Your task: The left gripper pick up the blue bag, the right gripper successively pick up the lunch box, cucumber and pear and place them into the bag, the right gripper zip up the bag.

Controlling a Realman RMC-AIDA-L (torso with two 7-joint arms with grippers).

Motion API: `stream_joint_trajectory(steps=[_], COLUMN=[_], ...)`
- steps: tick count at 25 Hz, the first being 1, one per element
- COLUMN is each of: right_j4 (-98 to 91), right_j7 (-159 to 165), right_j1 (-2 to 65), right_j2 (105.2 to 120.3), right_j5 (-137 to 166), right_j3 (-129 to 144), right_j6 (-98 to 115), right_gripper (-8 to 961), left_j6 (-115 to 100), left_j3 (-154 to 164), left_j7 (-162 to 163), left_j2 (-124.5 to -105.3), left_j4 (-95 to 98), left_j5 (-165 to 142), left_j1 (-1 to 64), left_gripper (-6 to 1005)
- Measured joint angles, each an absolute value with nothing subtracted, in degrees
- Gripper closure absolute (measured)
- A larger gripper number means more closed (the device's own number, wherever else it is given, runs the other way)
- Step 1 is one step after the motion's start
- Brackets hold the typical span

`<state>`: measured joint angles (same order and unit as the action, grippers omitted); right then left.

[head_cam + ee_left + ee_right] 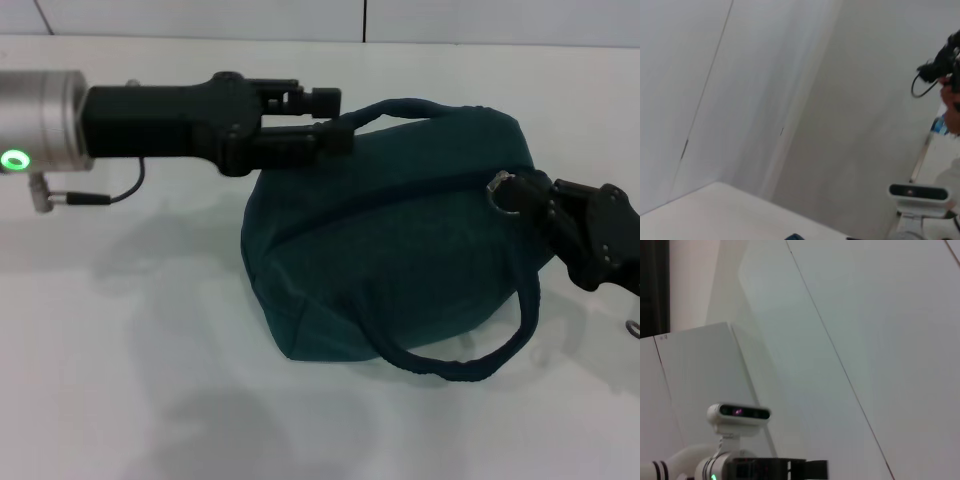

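Observation:
The blue bag [400, 250] sits on the white table [120, 380], bulging, with its zip line running closed across the top. My left gripper [335, 122] reaches in from the left and is part open at the bag's far handle [400, 106]. At the bag's right end, my right gripper [522, 193] is shut on the metal ring zipper pull [498, 189]. The near handle [470, 360] hangs loose down the front. The lunch box, cucumber and pear are out of view. A sliver of blue fabric [795, 236] shows in the left wrist view.
A white wall stands behind the table. The wrist views show mostly wall panels; the robot's left wrist camera [738, 413] appears in the right wrist view and another camera [918, 192] in the left wrist view.

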<state>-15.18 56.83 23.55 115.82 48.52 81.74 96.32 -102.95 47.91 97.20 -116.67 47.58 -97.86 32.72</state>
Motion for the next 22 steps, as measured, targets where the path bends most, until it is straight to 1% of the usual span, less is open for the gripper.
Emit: stream_joint_trajectory(steps=[2, 8, 13, 19, 22], right_j4=[-15.1, -14.9, -14.9, -14.9, -14.9], right_j7=[56.3, 56.0, 56.0, 55.5, 54.9], right_j1=[23.3, 23.1, 21.9, 20.8, 20.3], right_j2=[115.83, 115.84, 115.84, 115.84, 115.83], right_j5=[48.5, 48.5, 48.3, 47.6, 46.7], right_j3=[81.7, 81.7, 81.5, 81.2, 81.2], right_j6=[96.7, 97.5, 98.5, 99.9, 100.4], right_gripper=[935, 935, 935, 935, 935], left_j6=[-102.0, -100.9, -100.9, -100.8, -100.9], left_j3=[47.9, 48.0, 48.1, 48.1, 49.2], left_j7=[99.5, 107.0, 112.3, 115.5, 115.6], left_j2=[-117.22, -117.49, -117.63, -117.27, -117.20], left_j4=[49.6, 50.7, 50.8, 51.3, 51.5], left_j5=[-100.4, -109.9, -115.8, -119.1, -119.2], left_j1=[34.1, 39.7, 43.7, 44.9, 44.9], left_gripper=[580, 376, 183, 189, 273])
